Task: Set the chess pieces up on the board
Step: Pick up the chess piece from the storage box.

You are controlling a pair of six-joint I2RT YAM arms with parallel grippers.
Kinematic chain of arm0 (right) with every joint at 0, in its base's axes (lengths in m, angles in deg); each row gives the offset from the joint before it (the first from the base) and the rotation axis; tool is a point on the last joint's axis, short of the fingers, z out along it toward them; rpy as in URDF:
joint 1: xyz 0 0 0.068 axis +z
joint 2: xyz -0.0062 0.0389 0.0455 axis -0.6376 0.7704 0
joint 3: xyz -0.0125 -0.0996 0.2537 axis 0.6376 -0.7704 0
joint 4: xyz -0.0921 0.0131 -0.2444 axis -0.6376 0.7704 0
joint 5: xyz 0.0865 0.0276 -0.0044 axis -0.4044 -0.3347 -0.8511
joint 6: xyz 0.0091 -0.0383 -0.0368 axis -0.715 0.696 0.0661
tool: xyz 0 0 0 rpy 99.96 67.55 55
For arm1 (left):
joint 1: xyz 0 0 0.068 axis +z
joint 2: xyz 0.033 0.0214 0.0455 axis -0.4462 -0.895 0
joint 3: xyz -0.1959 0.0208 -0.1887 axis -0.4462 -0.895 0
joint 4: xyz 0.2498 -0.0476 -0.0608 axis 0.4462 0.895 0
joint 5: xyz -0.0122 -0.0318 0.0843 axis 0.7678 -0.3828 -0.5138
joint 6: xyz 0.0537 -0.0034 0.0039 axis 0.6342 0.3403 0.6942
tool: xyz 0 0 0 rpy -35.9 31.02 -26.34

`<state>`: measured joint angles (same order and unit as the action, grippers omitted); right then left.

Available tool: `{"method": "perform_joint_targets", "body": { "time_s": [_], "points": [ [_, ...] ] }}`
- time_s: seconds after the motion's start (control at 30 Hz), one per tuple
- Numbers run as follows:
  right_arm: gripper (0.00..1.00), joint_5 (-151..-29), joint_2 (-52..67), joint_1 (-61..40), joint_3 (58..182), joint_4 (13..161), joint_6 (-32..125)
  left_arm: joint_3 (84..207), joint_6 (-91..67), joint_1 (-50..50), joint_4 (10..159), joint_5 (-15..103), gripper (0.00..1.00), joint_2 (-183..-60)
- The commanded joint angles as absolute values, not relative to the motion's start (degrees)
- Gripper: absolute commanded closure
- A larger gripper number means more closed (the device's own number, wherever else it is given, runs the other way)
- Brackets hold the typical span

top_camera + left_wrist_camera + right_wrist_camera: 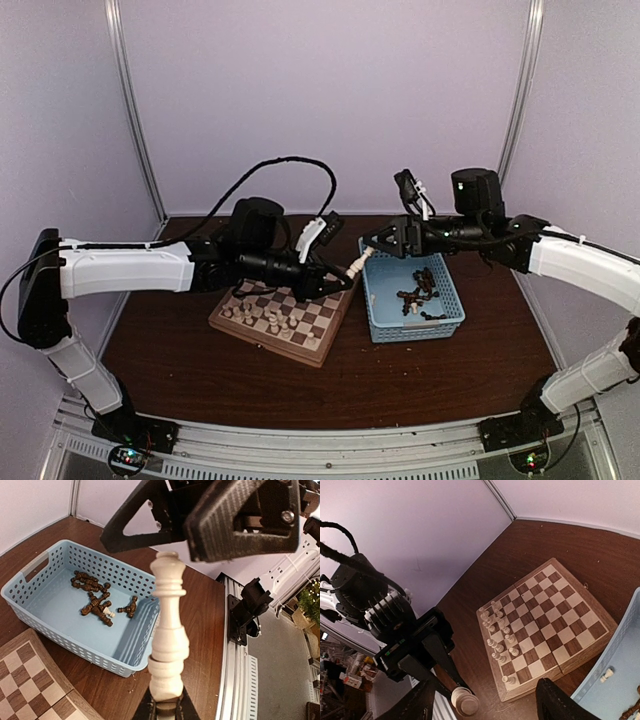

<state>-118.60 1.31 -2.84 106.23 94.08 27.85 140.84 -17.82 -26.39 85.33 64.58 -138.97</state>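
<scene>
1. piece in mid-air: a tall cream-white piece [169, 630] is held tilted, well off the counter [200, 605]. its base is pinched in the left claw [167, 706], which is clamped shut on it.
2. the right claw [490, 705] hangs right over the piece's crown. its fingers are spread wide on either side, so it grips nothing.
3. this looks like a handover. the basket lies on the right arm's side and the board on the left's, so passing the piece across probably saves a long reach.
4. the low grip leaves the crown free for the other claw, though those fingers may meet the square before the base does.
5. the board [560, 615] lies below and beside the left claw. several white pieces [497, 635] stand in a cluster along one edge, and the other squares are bare.
6. the blue basket [30, 572] sits beyond the left claw, under the right one. it holds dark pieces [95, 600] lying loose.
7. in the way are the right claw's fingers around the crown and the crowded white pieces, which a careless approach could topple.
</scene>
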Motion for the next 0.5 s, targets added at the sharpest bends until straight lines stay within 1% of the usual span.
{"method": "perform_joint_targets", "body": {
  "time_s": [0.0,0.1,0.17,0.3,0.4,0.47],
  "points": [
    [0.3,-127.38,2.39,-4.2,109.19,103.12,27.86,141.19,-14.2,-26.33,84.52,67.0,0.99,-137.42],
    [0.36,-129.7,3.28,-4.22,109.69,103.94,27.81,141.68,-13.43,-26.32,85.77,67.14,0.99,-137.5],
    [0.43,-130.61,4.13,-4.28,110.31,104.64,28.01,141.88,-13.1,-26.33,86.26,67.03,0.99,-137.48],
    [0.53,-131.4,4.97,-4.28,110.51,104.28,28.03,142.22,-12.28,-26.33,86.52,67.1,0.99,-137.31],
    [0.57,-131.89,5.18,-4.28,110.41,103.67,27.79,142.42,-11.96,-26.31,88.43,67.03,0.99,-137.38],
    [0.58,-132.16,5.19,-4.29,110.33,103.43,27.56,142.5,-11.94,-26.33,88.58,67.02,0.99,-137.61]
  ]
}}
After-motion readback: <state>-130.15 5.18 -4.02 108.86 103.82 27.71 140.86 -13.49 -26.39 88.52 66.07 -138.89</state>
